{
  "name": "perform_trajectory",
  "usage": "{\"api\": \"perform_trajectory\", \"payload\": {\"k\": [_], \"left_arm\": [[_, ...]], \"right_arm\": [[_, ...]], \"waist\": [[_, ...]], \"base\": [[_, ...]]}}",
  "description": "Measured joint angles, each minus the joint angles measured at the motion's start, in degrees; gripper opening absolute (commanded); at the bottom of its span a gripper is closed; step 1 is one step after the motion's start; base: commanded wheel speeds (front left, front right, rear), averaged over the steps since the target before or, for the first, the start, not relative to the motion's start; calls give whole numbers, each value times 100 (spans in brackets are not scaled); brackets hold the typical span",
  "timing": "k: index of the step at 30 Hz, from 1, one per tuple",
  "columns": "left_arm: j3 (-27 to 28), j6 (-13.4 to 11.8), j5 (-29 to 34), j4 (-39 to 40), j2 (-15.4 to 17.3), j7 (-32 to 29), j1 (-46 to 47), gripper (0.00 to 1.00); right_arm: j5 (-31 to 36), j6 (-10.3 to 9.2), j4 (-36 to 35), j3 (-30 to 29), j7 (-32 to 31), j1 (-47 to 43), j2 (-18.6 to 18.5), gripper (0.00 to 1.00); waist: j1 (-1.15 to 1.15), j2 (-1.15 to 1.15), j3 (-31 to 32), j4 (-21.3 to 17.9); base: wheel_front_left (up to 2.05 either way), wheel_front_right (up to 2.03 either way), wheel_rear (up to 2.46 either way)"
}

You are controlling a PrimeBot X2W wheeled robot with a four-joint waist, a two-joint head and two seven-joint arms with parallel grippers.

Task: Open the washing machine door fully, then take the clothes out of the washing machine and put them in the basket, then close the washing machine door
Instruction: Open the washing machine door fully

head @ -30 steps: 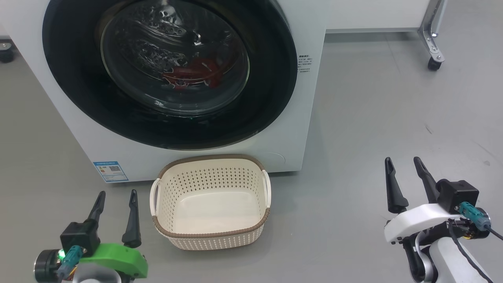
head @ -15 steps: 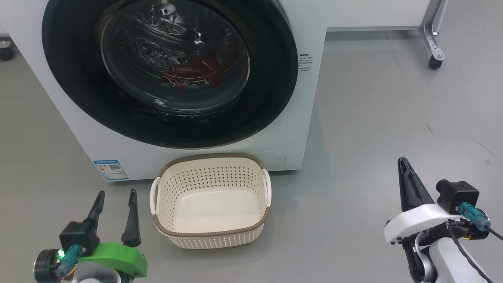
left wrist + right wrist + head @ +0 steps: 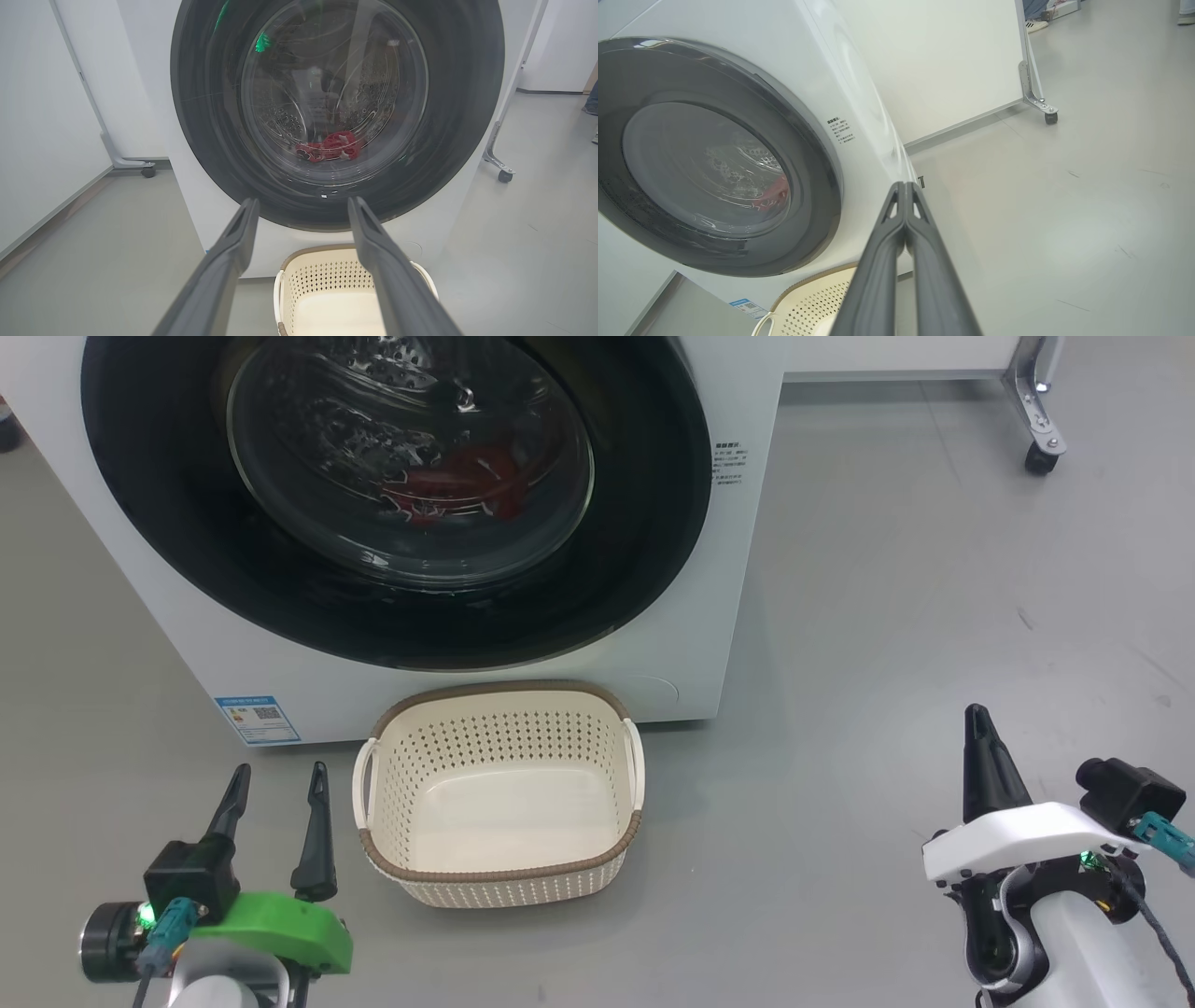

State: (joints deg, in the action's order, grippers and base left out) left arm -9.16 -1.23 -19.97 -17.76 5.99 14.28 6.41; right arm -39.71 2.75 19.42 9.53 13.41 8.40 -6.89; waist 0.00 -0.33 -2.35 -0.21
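The white washing machine [image 3: 738, 569] faces me with its round black-rimmed door [image 3: 644, 541] shut against the front. Through the glass bowl I see red clothes [image 3: 467, 485] low in the steel drum, the same clothes [image 3: 329, 145] in the left wrist view. The cream basket [image 3: 499, 709] stands on the floor right before the machine and holds nothing. My left gripper [image 3: 278, 782] is open at the lower left, beside the basket. My right gripper [image 3: 977, 717] is shut and holds nothing, low at the right and well clear of the door [image 3: 822, 154].
A blue sticker [image 3: 255, 720] sits low on the machine's front. A white panel on a castor leg [image 3: 1041, 401] stands behind at the right. Bare grey floor [image 3: 887, 616] spreads to the right of the machine. A person's shoes [image 3: 1036, 24] show far back.
The right gripper's fingers have gone from open to shut and the arm has shifted slightly right. The head camera has tilted a little, shifting the whole picture. The left gripper stays put.
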Motion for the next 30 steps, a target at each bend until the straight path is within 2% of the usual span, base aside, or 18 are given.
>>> {"api": "perform_trajectory", "payload": {"k": [8,15,26,30], "left_arm": [[-8,2,41,89,-21,0,133,100],[-35,54,62,140,-91,0,283,100],[-56,103,144,324,-116,2,561,100],[-51,104,144,376,-149,16,688,100]], "right_arm": [[-1478,224,180,-570,-467,344,335,0],[-2693,274,316,-929,-1106,855,365,0],[-3904,310,422,-1232,-2062,1861,359,0],[-4075,272,417,-1251,-2301,2297,346,0]], "waist": [[0,0,-234,45],[0,0,-478,111],[0,0,-898,282],[0,0,-1087,339]], "base": [[0,0,0],[0,0,0],[0,0,0],[0,0,0]]}}
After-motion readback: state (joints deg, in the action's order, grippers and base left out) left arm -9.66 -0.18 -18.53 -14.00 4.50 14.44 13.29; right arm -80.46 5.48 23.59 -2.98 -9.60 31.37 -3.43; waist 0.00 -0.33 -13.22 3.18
